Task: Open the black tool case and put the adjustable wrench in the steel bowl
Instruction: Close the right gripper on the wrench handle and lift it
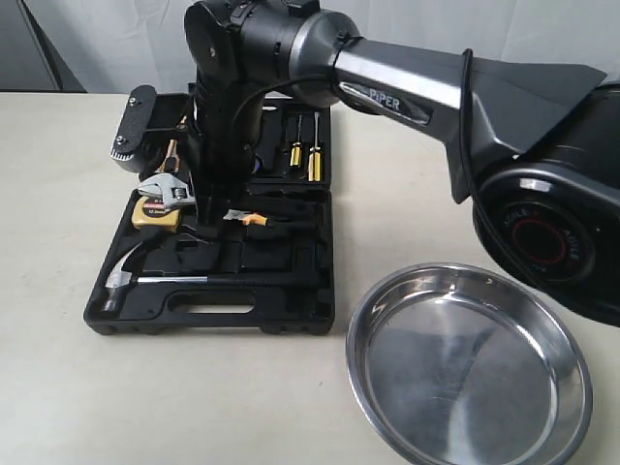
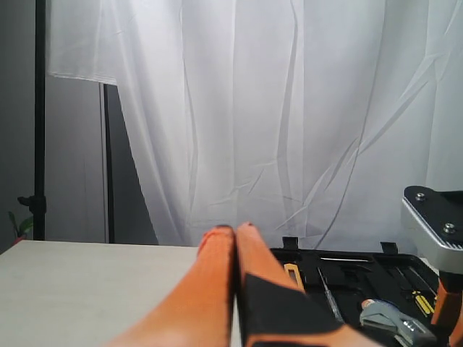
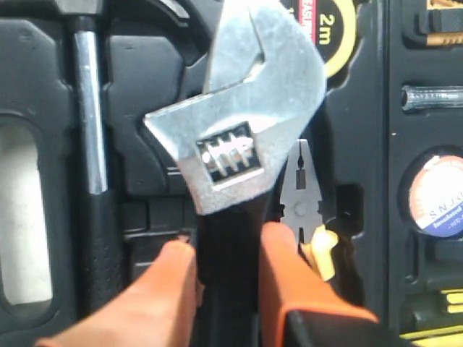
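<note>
- Two arms, 1 doing the work: right gripper [image 3: 228, 249] is clamping the adjustable wrench [image 3: 246, 144] by its black handle just below the silver head, orange fingers [image 3: 173, 282] pressing on both sides.
- The left gripper [image 2: 234, 235] is sitting pinched together w/ nothing btwn the tips, the black tool case [image 1: 213, 312] showing just beyond it.
- Case is lying open; wrench head is hovering over the tape measure [image 1: 155, 217] at the case's left end in ext view, prob. already out of its recess.
- Long axis is running approx left-right in ext view, head pointing left, handle going under the wrist.
- The steel bowl [image 1: 470, 378] is sitting right of the case and nearer the cam, well apart from the wrench, so a carry there would be rightward + toward cam; right arm is obv. the nearer one.
</note>
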